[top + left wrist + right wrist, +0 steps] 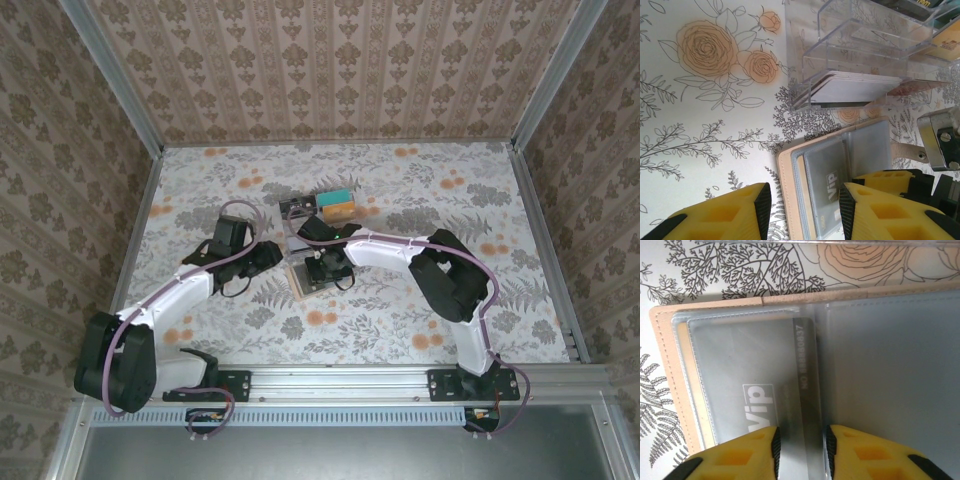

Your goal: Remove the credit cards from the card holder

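Reaching for the card [755, 385] in the holder [890, 380], my right gripper [801, 440] jaws sit slightly apart, my left gripper [805, 200] jaws part open; next I must pinch and slide.

I am counting 2 arms on 1 table [480, 300]: the left arm [165, 300] and the right arm [390, 250]. I am seeing 2 grippers, the left gripper [805, 200] and the right gripper [802, 440], each showing 2 yellow fingers [730, 220]. I am looking at 1 card holder [670, 365] and making out 1 card in it, the grey ViP card [755, 370]. I am counting 1 clear tray [810, 55]. From above I am picking out 3 coloured cards: 1 black card [300, 207], 1 teal card [333, 198] and 1 orange card [340, 211]. I am also seeing 1 stack of cards [855, 87] in the tray, too tightly packed for me to count.
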Motion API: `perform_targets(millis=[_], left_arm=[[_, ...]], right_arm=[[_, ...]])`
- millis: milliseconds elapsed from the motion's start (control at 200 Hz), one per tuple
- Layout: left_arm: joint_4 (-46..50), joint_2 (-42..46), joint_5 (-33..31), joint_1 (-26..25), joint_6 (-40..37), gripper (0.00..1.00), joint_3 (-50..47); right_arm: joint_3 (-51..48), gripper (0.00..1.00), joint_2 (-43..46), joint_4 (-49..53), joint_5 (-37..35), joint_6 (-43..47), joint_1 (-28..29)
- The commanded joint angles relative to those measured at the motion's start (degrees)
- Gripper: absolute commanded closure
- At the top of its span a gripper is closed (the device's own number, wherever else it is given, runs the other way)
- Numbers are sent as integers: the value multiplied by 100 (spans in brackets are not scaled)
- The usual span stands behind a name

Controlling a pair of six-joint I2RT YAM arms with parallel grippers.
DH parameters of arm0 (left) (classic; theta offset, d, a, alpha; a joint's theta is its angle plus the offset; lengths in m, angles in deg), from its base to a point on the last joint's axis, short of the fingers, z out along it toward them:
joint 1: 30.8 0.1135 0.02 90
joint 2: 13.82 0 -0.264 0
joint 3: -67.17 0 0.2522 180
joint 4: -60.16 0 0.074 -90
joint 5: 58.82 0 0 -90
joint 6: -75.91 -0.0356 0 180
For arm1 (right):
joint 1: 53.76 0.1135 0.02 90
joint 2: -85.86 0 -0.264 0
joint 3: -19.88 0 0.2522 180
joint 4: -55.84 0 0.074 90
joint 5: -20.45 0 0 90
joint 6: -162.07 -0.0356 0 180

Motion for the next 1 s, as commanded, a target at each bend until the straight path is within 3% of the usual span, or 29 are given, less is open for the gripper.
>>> perform_targets(millis=[0, 360, 620, 995], left_arm=[[-42, -62, 223, 27, -28, 57, -98], [-423, -524, 827, -276, 441, 61, -77], [-601, -1022, 805, -696, 602, 62, 77], [-738, -1394, 865, -782, 646, 64, 184]], right_arm=[[1, 70, -216, 457, -356, 12, 30], [-403, 79, -41, 93, -105, -236, -145], [-541, 81, 6, -187, 19, -325, -223], [-651, 81, 35, -283, 69, -386, -275]])
